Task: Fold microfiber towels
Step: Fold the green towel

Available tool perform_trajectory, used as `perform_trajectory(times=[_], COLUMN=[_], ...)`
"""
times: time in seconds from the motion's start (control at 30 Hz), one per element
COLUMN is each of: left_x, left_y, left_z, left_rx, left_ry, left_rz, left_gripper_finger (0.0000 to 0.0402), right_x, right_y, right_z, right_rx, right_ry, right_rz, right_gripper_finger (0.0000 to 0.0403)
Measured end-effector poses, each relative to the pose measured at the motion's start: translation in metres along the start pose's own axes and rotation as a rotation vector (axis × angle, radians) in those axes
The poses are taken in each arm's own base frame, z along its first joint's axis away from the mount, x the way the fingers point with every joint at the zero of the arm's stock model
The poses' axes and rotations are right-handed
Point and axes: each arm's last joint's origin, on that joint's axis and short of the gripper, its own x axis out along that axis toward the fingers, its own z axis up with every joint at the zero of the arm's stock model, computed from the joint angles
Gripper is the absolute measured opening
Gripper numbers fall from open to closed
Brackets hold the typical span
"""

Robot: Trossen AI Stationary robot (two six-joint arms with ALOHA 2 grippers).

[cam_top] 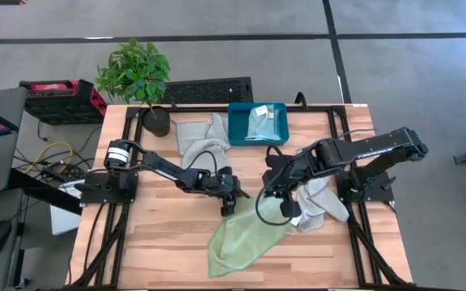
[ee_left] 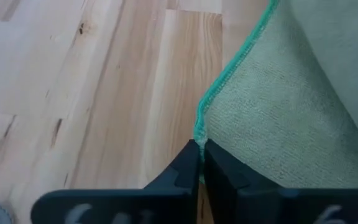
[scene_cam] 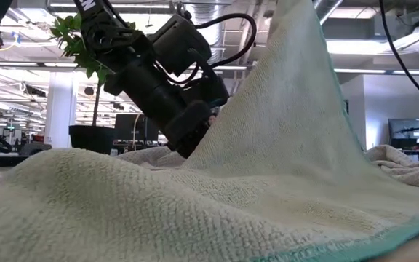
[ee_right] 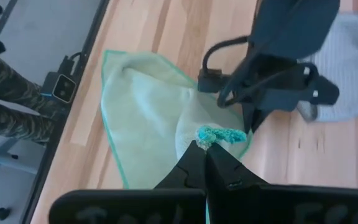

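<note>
A light green towel [cam_top: 245,238] with a teal hem lies partly on the table near its front edge, its far part raised between my two grippers. It fills the low view [scene_cam: 268,182] and also shows in the right wrist view [ee_right: 142,118]. My left gripper [cam_top: 230,204] is shut on its left edge, down at the table. My right gripper [cam_top: 286,208] is shut on its right raised corner. A pale grey towel [cam_top: 203,133] lies crumpled at the back. Another pale grey towel [cam_top: 324,198] lies under my right arm. A light blue cloth [cam_top: 261,121] lies in the teal bin [cam_top: 237,129]. My left gripper pinches the green towel's teal-hemmed edge [ee_left: 199,135] between its two fingers, coming slanting down from the table's left. The cloth rises from the fingers toward my right gripper. My right gripper pinches a bunched corner of the green towel, its teal hem [ee_right: 219,134] crumpled at the fingertips, from above. The towel hangs from it down to the table, where its near part [ee_right: 129,143] lies spread.
A potted plant [cam_top: 140,81] stands at the back left corner. The teal bin stands at the back middle. Bare wood [cam_top: 152,242] lies at the front left. A person's legs [ee_right: 11,93] show beyond the table's front edge.
</note>
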Motion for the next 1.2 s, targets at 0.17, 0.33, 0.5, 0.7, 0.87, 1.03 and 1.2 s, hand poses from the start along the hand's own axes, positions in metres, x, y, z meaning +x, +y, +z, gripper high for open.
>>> perform_trajectory(times=[0.17, 0.33, 0.5, 0.7, 0.87, 1.03, 1.2], left_x=[-0.027, -0.073, -0.123, -0.187, -0.235, -0.268, -0.29], left_y=[-0.001, 0.001, 0.004, 0.008, 0.009, 0.013, 0.018], left_z=[0.007, 0.023, 0.031, 0.044, 0.043, 0.042, 0.045], left_rx=[0.008, 0.043, -0.004, -0.098, -0.122, -0.131, -0.086], left_ry=[0.045, 0.07, 0.079, -0.073, -0.194, -0.31, -0.395], left_rz=[-0.011, 0.03, 0.078, 0.128, 0.206, 0.283, 0.419], left_gripper_finger=[0.0002, 0.0001, 0.0001, 0.0, 0.0, 0.0, 0.0], right_x=[0.0, -0.001, -0.005, -0.021, -0.04, -0.053, -0.053], right_y=[-0.002, -0.002, -0.004, -0.007, -0.01, -0.016, -0.035], right_z=[-0.007, -0.014, -0.019, -0.024, -0.032, -0.036, -0.038], right_rx=[0.05, 0.106, 0.11, 0.152, 0.228, 0.295, 0.341], right_ry=[0.076, 0.143, 0.178, 0.152, 0.121, 0.085, 0.093], right_rz=[-0.011, -0.018, -0.093, -0.271, -0.431, -0.592, -0.776], right_gripper_finger=[0.0007, 0.0007, 0.0007, 0.0007, 0.0007, 0.0007, 0.0007])
